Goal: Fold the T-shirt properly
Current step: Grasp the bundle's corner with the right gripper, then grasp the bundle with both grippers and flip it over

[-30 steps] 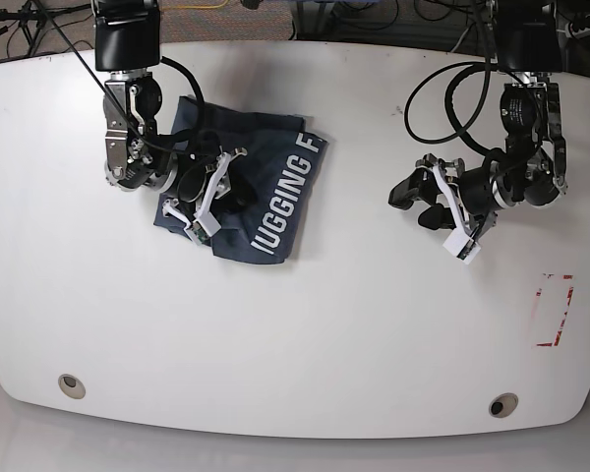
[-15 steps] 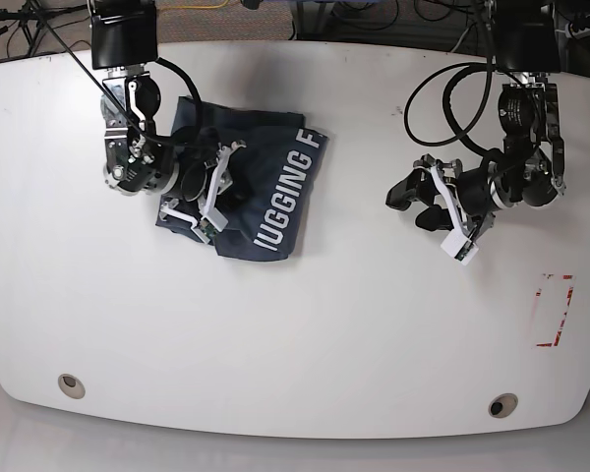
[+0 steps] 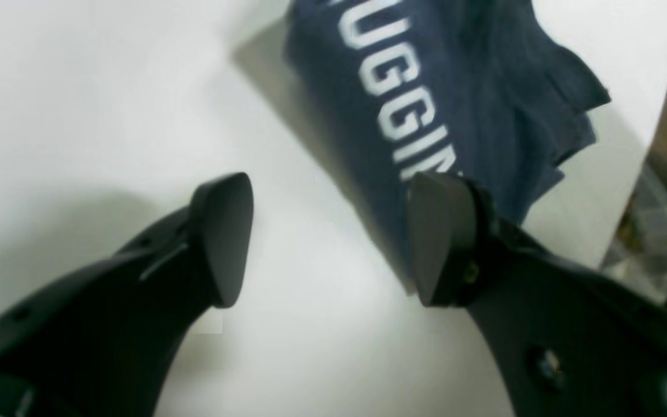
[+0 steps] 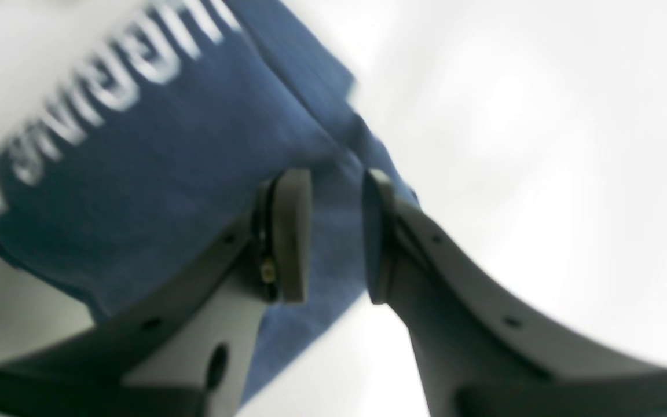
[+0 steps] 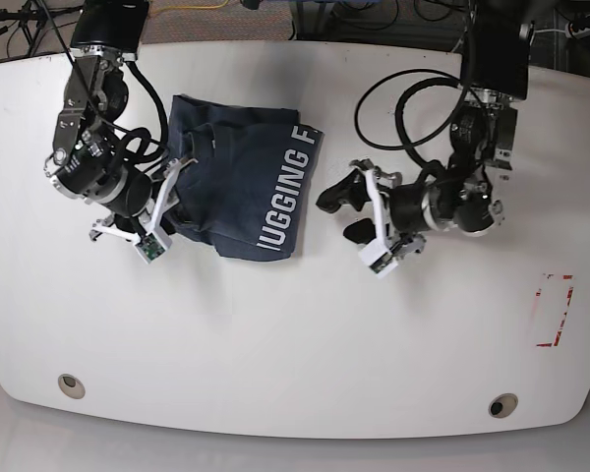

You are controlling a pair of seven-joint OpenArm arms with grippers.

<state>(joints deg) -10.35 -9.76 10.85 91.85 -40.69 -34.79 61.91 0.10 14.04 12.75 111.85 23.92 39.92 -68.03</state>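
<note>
Soft, limp navy-blue cloth T-shirt [image 5: 244, 187], upper left: pinch its layered edge. Left tool [image 3: 327, 237] gapes empty; right tool [image 4: 336, 234] nearly closed, gripping nothing.

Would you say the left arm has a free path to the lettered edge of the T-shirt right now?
Probably yes. The left gripper is open beside the T-shirt, facing the lettered edge, with only bare table between; the right gripper is at the far side.
</note>
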